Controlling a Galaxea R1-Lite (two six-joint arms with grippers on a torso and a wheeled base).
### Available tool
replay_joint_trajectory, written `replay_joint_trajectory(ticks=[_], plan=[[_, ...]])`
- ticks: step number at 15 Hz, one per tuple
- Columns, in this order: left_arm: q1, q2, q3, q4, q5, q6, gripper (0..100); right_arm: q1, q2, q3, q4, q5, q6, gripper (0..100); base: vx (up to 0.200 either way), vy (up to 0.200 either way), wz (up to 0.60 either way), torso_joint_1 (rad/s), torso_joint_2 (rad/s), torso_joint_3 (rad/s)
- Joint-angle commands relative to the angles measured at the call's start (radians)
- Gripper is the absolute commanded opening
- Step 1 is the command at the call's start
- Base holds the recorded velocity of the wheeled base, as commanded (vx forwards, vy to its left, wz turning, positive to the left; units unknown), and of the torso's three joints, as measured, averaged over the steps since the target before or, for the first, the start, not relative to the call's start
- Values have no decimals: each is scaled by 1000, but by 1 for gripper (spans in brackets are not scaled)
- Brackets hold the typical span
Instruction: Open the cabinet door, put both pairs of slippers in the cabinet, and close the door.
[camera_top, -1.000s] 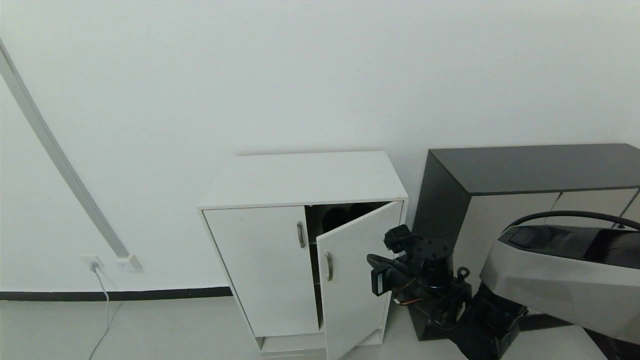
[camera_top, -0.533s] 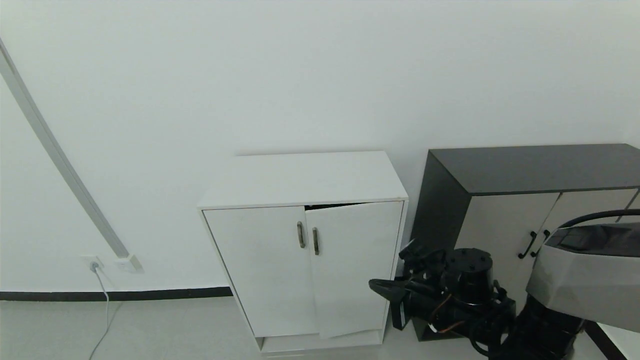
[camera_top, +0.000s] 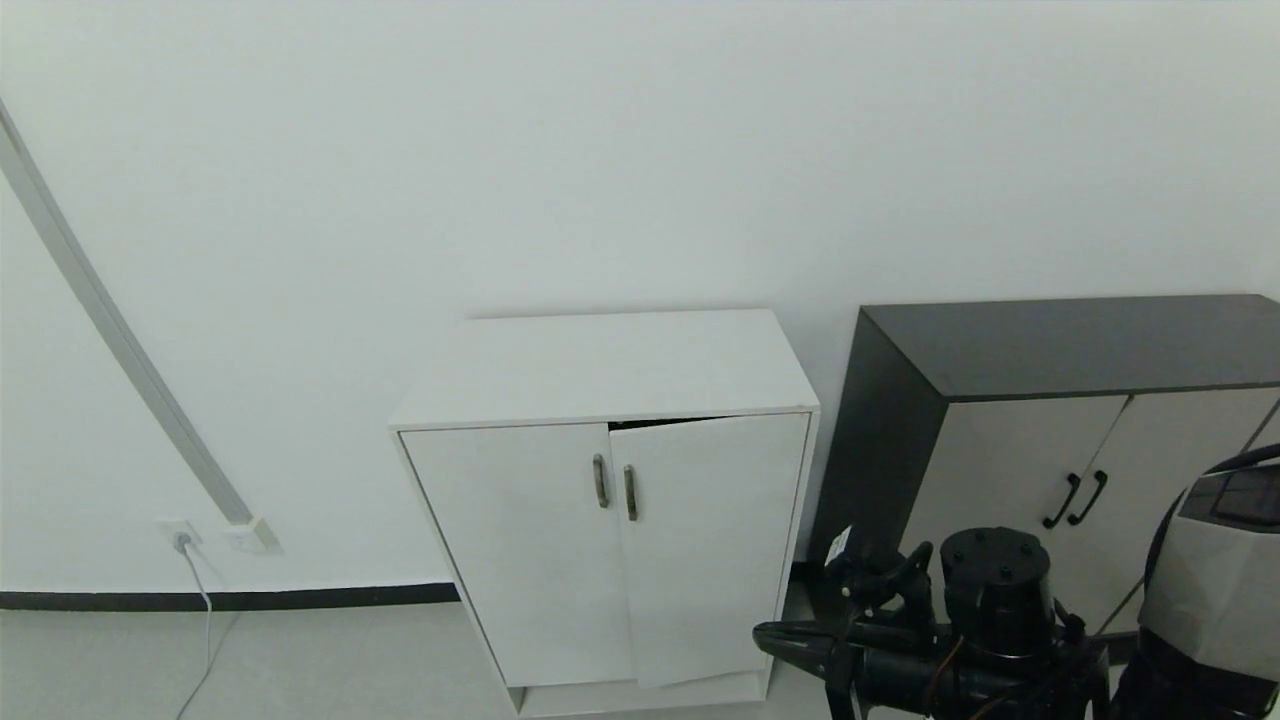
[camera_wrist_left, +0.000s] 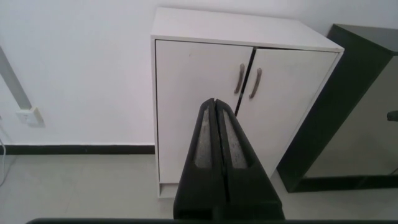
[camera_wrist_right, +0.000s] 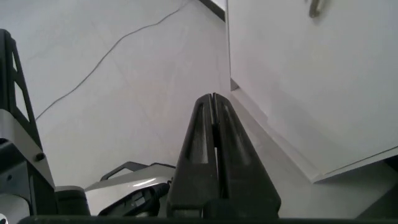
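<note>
Nearly shut, the cabinet door (camera_top: 705, 545) sits near the right end effector (camera_wrist_right: 213, 98), which is pinched closed and empty, apparently for nudging it home.

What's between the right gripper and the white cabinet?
Nothing. In the right wrist view, bare floor runs from the shut right gripper to the white cabinet.

The nearly shut doors (camera_top: 515, 550) are hiding the cabinet's (camera_top: 610, 365) inside at centre frame; the right edge is cutting off the black cabinet (camera_top: 1060, 340).
</note>
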Motion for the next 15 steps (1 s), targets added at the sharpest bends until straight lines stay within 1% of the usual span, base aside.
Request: replay_joint_trajectory(ticks=[1,6,8,9,13,15], plan=[[0,0,0,-1,0,-1,0,0,6,2,-4,0,-1,0,200,0,0,7,2,-7],[0,0,0,-1,0,-1,0,9,38,-3,-23,-2,-1,0,200,0,0,7,2,2],[0,0,0,-1,0,-1,0,9,73,-31,-42,-11,-1,0,0,0,0,0,0,0],[0,0,0,-1,0,-1,0,9,98,-51,-59,-40,0,0,0,0,0,0,0,0],[0,0,0,-1,0,-1,0,20,188,-156,-61,-238,5,0,0,0,0,0,0,0],[0,0,0,-1,0,-1,0,12,253,-232,-61,-289,10,0,0,0,0,0,0,0]])
